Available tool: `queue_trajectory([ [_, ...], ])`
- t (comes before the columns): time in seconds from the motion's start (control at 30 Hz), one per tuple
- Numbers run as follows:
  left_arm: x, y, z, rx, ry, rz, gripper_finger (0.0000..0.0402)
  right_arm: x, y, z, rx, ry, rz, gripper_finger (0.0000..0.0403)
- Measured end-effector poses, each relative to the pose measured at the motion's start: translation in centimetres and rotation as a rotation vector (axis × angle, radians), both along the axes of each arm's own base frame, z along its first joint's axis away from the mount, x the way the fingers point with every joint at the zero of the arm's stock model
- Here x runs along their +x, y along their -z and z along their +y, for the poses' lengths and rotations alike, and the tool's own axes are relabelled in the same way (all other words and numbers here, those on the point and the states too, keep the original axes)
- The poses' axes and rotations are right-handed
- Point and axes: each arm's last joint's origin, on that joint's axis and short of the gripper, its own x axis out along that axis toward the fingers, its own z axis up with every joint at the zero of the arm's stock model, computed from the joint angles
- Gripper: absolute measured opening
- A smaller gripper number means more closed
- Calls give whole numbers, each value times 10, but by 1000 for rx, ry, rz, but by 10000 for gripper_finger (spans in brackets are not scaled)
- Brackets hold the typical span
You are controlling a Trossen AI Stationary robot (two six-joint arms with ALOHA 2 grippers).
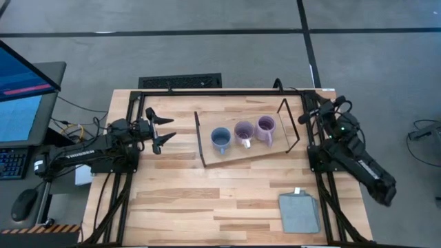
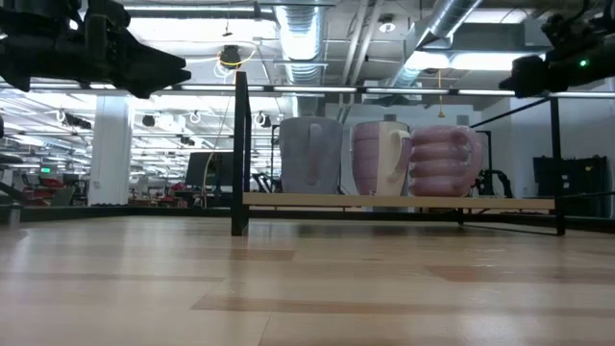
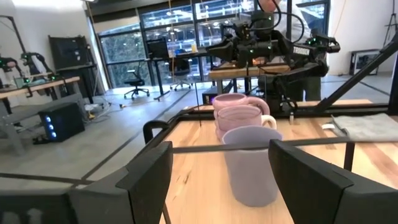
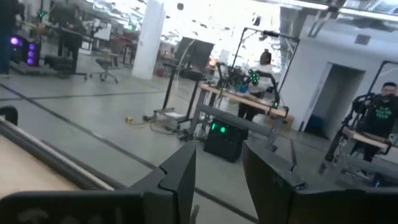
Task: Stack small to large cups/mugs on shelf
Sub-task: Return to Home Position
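Robotics laboratory in an open industrial hall. Exposed ceiling ducts [image 2: 300, 34] are seen along the top of the low view. A workbench [image 4: 249, 98] and a standing person [image 4: 264, 71] are shown mid-frame in the right wrist view. A monitor [image 1: 17, 103] and keyboard [image 1: 10, 162] are placed at the high view's left edge.

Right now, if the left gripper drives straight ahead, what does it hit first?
Probably the shelf's near wire frame, its top bar crossing ahead of the left gripper; the blue mug is right behind. Height is unclear, so it may clear the bar.
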Motion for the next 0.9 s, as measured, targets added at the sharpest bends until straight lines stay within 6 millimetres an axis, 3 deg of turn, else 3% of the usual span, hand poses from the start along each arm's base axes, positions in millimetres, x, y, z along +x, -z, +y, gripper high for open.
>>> queue_trajectory([
  [0.33,0,1,0,-2,16,10,257,-2,29,-16,56,-18,-35,154],
  [0.47,-1,14,0,-9,11,-33,257,-3,40,-21,83,-24,-67,153],
  [0.57,-2,25,1,-15,1,-57,257,-4,44,-23,90,-27,-85,153],
  [0.9,-3,30,4,-44,23,-11,257,-7,54,-28,98,-22,-162,152],
])
